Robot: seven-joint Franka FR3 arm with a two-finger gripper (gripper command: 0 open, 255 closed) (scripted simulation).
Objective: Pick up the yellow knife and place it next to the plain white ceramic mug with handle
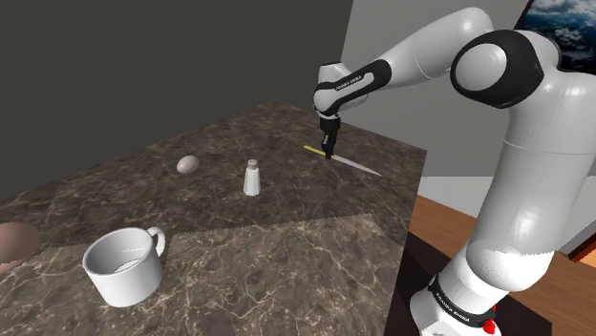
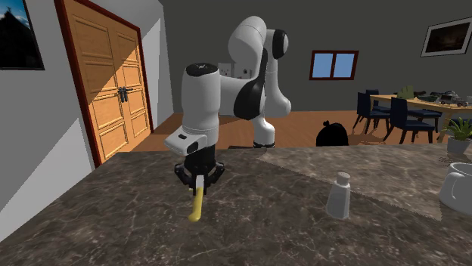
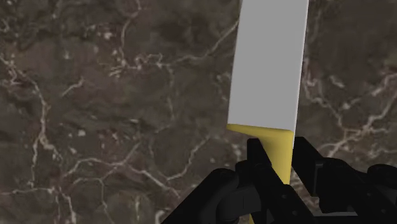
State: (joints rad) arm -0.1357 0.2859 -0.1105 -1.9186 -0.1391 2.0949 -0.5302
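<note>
Step in hand: grasp. The claw is set low over the table, on the yellow knife. In the wrist view the yellow handle is clasped between the narrowed fingers, with the grey blade pointed away from the claw. The knife is judged to be flat on the table, not yet lifted.

In the shoulder view it is found near the far table edge. The white mug is seen well apart, at 8 o'clock from it. A white shaker is placed between them, with an egg-like thing at 9 o'clock of the shaker.

Next move: a straight lift is called for, then a carry toward 8 o'clock. The shaker is to be cleared. The knife is to be laid just beside the mug, not touching it.
</note>
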